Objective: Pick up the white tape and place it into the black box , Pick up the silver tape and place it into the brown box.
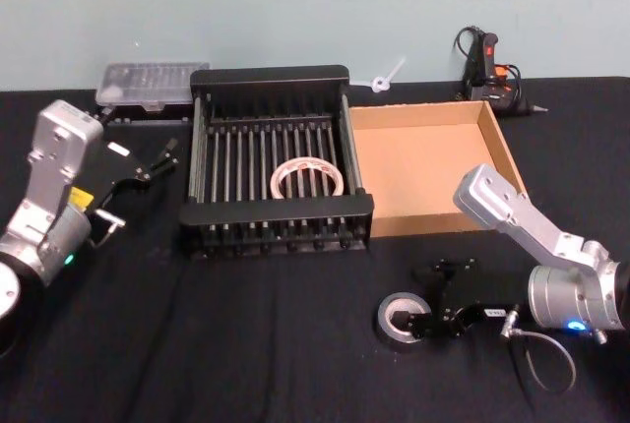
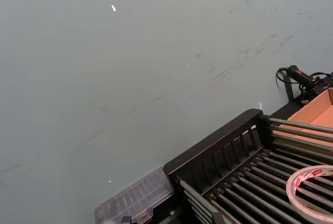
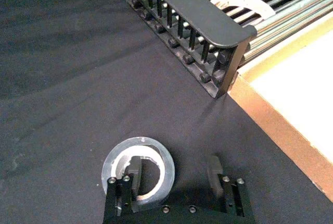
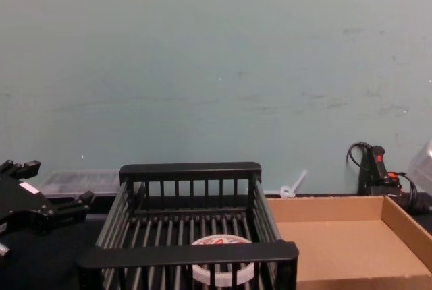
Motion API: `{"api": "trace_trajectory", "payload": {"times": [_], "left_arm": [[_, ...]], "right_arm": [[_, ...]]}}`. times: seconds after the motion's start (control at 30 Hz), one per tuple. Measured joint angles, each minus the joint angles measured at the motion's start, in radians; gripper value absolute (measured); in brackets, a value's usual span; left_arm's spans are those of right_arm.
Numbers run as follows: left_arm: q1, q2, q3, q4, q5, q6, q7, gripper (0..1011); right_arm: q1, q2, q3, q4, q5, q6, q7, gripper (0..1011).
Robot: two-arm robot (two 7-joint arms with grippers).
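The white tape (image 1: 277,180) (image 2: 299,182) (image 4: 219,273) lies flat on the slatted floor of the black box (image 1: 276,77) (image 3: 197,13) (image 4: 189,255). To the right, touching the crate, stands the brown box (image 1: 423,167) (image 3: 296,88), with a plain inside. The silver tape (image 1: 386,313) (image 3: 117,153) lies on the black cloth in front of the crate's right corner. My right gripper (image 1: 428,297) (image 3: 174,171) is open and down at the roll, one finger in its centre hole and the other outside it. My left gripper (image 1: 153,159) (image 4: 47,192) hangs open left of the crate, holding nothing.
A clear plastic case (image 1: 153,84) (image 2: 135,200) sits behind the crate's left corner. A black glue gun (image 1: 487,64) with its cable lies behind the cardboard box, and a small white plastic piece (image 1: 386,79) rests by the wall. Black cloth covers the table.
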Motion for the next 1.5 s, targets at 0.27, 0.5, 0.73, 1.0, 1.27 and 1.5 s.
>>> {"api": "trace_trajectory", "payload": {"times": [0.27,0.5,0.73,1.0,1.27,1.5], "left_arm": [[0.000,0.000,0.000,0.000,0.000,0.000,0.000,1001],[0.000,0.000,0.000,0.000,0.000,0.000,0.000,1001],[0.000,0.000,0.000,0.000,0.000,0.000,0.000,1001],[0.000,0.000,0.000,0.000,0.000,0.000,0.000,1001],[0.000,0.000,0.000,0.000,0.000,0.000,0.000,1001],[0.000,0.000,0.000,0.000,0.000,0.000,0.000,1001]], "right_arm": [[0.000,0.000,0.000,0.000,0.000,0.000,-0.001,605],[0.000,0.000,0.000,0.000,-0.001,0.000,-0.001,386],[0.000,0.000,0.000,0.000,-0.001,0.000,-0.001,186],[0.000,0.000,0.000,0.000,0.000,0.000,-0.001,177],[-0.001,0.000,0.000,0.000,-0.001,-0.004,0.001,177],[-0.010,0.004,0.022,-0.014,0.011,-0.030,-0.004,177]]}}
